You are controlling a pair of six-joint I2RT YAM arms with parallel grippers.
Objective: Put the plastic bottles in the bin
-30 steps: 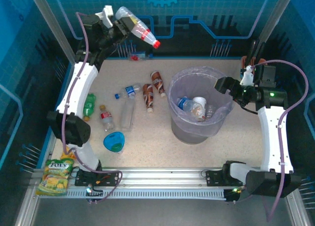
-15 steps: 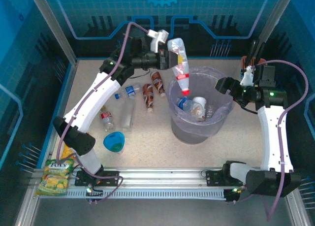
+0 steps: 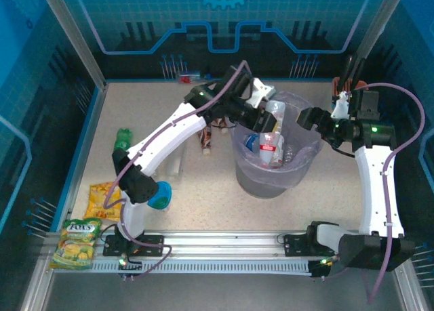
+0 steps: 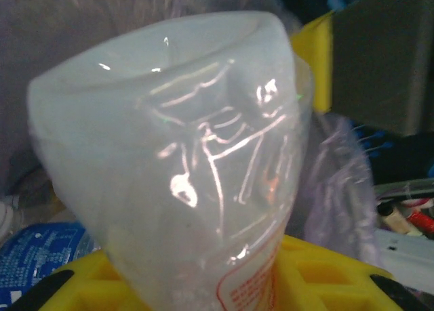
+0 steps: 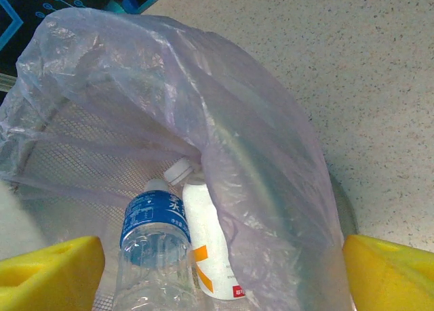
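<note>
A: Starting at the far left of the overhead view, what is left on the table?
B: Yellow snack packets (image 3: 78, 243) sit at the lower left, and they are not for binning. Above them a green bottle (image 3: 122, 140) lies by the left edge, not yet collected. A brown-labelled bottle (image 3: 205, 143) peeks out beside the left arm, nearer the centre

A: And the left gripper?
B: The left gripper (image 3: 264, 121) is clamped on a clear bottle (image 3: 272, 145) with a red label, hanging cap-down over the mouth of the bin (image 3: 247, 175), right of centre. Its wrist view shows the crumpled body squeezed between yellow pads (image 4: 319, 274)

A: Further right?
B: The right gripper (image 3: 308, 118) hovers at the bin's right rim, jaws wide apart and empty. It looks down on a blue-labelled bottle (image 5: 154, 223) already inside the lilac bag (image 5: 224, 114)

A: What could go wrong?
B: The squashed bottle may cling to one pad on release and tip sideways, snagging the thin bag or bouncing off the rim. With both grippers close over one opening, a careless withdrawal could knock them together, or the left arm could sweep the bottles beneath it
</note>
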